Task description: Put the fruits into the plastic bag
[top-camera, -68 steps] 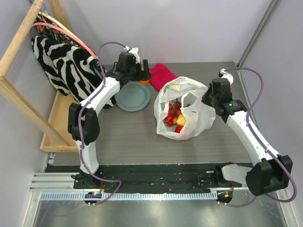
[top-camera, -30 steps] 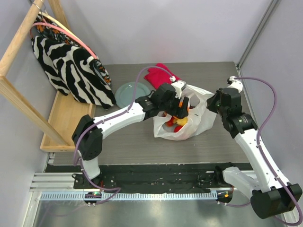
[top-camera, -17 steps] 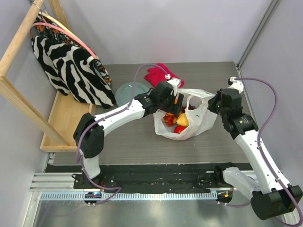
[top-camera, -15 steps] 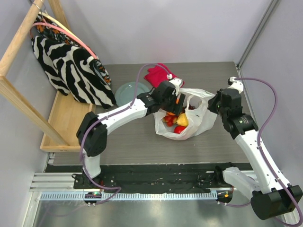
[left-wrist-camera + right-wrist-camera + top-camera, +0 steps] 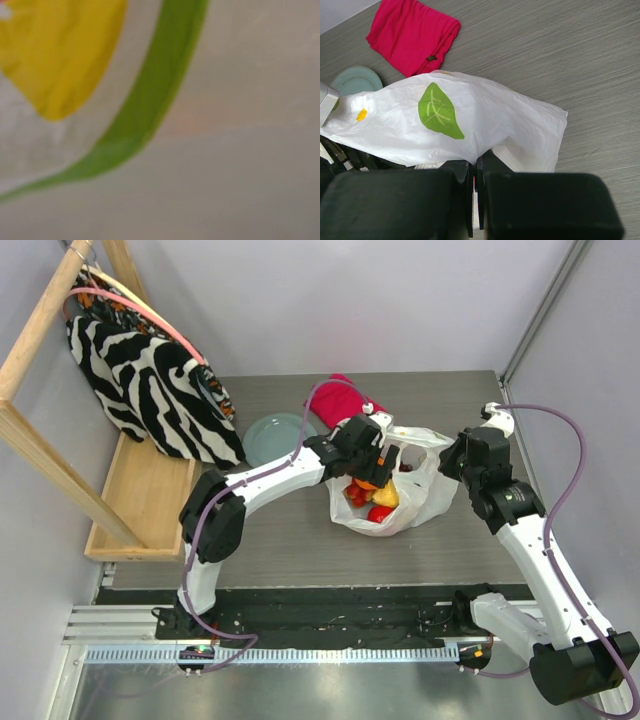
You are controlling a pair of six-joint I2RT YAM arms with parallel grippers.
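Grey desk [image 5: 270, 530], centre frame: the right end effector [image 5: 453, 456] pinches the plastic bag [image 5: 425, 502]; the left end effector [image 5: 376, 466] sits in its mouth over the fruits [image 5: 378, 502], and it is open.

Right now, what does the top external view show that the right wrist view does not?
Only top external: the fruits inside the plastic bag, the left gripper at its mouth, the zebra-striped garment. Only right wrist: the right gripper pinching the bag's edge up close, a green leaf print. Both: the bag, the red cloth, the plate.
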